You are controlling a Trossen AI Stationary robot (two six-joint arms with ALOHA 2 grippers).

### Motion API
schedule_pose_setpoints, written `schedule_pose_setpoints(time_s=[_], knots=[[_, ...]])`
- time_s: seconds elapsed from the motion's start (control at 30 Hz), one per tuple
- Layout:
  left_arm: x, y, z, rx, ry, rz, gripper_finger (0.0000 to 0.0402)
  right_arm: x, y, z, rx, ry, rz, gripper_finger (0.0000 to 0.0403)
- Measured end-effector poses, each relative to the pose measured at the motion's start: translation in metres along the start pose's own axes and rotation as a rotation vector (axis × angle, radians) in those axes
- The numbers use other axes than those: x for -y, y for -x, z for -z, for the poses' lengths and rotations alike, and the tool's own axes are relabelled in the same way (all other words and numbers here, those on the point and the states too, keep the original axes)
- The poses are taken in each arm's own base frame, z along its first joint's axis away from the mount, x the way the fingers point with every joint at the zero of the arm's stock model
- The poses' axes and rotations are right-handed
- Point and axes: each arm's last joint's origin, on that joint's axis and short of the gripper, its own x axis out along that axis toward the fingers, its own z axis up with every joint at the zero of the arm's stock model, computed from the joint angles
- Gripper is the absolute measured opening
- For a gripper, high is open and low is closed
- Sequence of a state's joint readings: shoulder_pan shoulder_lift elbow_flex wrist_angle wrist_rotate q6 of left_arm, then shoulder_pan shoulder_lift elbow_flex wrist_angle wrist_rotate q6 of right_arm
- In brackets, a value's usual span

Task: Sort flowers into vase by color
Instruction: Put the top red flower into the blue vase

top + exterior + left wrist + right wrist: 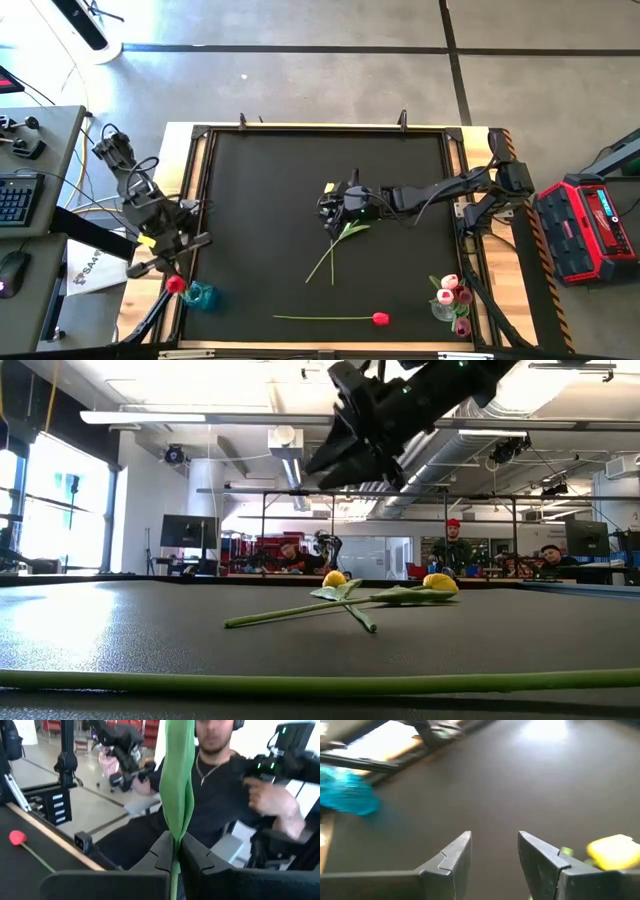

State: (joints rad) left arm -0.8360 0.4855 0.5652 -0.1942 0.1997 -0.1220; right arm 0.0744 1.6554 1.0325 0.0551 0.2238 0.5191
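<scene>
Yellow tulips [345,235] lay crossed mid-mat under the right gripper [330,203], fingers spread and empty, which I judged should drop squarely over one stem, while the left gripper [175,857] pinched a red tulip [176,284] over the blue vase [200,295].

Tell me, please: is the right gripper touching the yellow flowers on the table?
Apart. The low view shows the right gripper hanging open well above the two yellow flowers, with clear room background between them.
</scene>
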Motion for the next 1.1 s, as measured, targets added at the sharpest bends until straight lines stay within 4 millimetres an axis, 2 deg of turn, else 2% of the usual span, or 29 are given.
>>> schedule_pose_setpoints(time_s=[0.2,0.33,0.47,0.6,0.77,0.9,1.0,1.1], knots=[[-0.001,-0.005,0.002,-0.023,-0.015,-0.007,0.0066,-0.009,0.001,-0.008,0.043,-0.008,-0.155,0.0158],[-0.002,-0.005,0.004,-0.048,0.019,-0.025,0.0116,-0.005,0.0,-0.005,0.024,-0.116,-0.092,0.0181],[-0.005,-0.005,0.004,-0.032,0.062,-0.133,0.0147,0.0,-0.005,0.005,-0.022,-0.137,-0.01,0.0203],[-0.006,-0.002,0.001,-0.018,0.062,-0.171,0.0151,0.003,-0.017,0.014,-0.035,-0.175,0.04,0.0218],[-0.003,0.013,-0.025,0.062,0.049,-0.289,0.0149,0.019,-0.034,0.024,-0.068,-0.26,0.13,0.022],[-0.003,0.027,-0.04,0.095,0.033,-0.45,0.0149,0.031,-0.038,0.031,-0.106,-0.295,0.225,0.0208],[-0.006,0.034,-0.039,0.079,0.022,-0.6,0.0149,0.041,-0.038,0.034,-0.105,-0.289,0.342,0.0198],[-0.01,0.039,-0.032,0.028,0.014,-0.757,0.0149,0.049,-0.039,0.03,-0.098,-0.299,0.369,0.019]])
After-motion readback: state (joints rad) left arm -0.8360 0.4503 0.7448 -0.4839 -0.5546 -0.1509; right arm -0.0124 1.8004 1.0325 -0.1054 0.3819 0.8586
